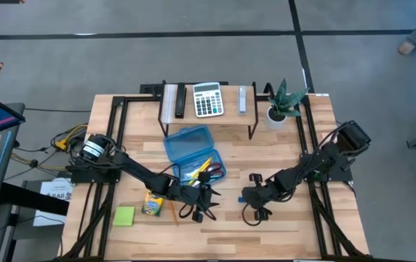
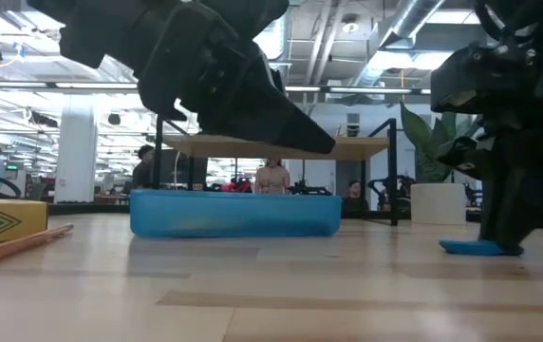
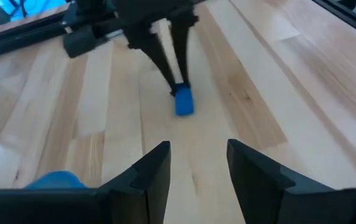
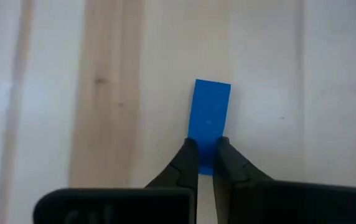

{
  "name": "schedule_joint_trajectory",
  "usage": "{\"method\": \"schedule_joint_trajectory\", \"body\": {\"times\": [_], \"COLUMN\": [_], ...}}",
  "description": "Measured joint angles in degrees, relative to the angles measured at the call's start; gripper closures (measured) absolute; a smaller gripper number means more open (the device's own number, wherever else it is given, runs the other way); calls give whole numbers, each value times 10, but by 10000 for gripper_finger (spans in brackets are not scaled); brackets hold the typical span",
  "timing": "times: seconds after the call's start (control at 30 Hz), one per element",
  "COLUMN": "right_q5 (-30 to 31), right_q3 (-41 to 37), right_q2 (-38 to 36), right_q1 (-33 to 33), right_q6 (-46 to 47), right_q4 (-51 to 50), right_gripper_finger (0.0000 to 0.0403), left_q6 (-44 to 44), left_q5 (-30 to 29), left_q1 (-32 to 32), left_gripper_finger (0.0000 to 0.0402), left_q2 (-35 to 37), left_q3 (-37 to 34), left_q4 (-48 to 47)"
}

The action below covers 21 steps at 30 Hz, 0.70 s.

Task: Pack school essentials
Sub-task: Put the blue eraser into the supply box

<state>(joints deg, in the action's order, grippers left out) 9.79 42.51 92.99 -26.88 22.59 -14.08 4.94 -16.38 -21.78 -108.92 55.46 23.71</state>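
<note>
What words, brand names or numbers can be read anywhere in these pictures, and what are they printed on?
None can be read for certain.
Crayon box: printed front, lettering too small to read.
Calculator: keys show, their figures too small to read.
White paper beside the table: dark print, blurred.
Blue eraser: plain, no text.
Sticky-note pad: blank.

Eraser (image 4: 211, 118) on counter (image 1: 302, 218), pinched between right claw (image 4: 206, 152) tips; plastic case (image 1: 196, 154), crayon box (image 1: 153, 204) beyond left claw (image 3: 198, 165).
</note>
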Motion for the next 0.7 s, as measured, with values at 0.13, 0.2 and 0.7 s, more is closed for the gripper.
{"method": "schedule_joint_trajectory", "body": {"times": [0.13, 0.2, 0.7], "right_q5": [19, 15, -7], "right_q3": [-1, 0, 1], "right_q2": [-21, -26, -26], "right_q1": [10, 17, 42], "right_q6": [-3, -4, -32], "right_q4": [-3, 0, 17], "right_gripper_finger": [385, 391, 382], "left_q6": [9, 11, 54], "left_q5": [2, 2, -9], "left_q1": [0, 0, -1], "left_gripper_finger": [255, 255, 255], "left_q2": [0, 0, 0], "left_q3": [0, 0, 0], "left_q4": [6, 2, 16]}}
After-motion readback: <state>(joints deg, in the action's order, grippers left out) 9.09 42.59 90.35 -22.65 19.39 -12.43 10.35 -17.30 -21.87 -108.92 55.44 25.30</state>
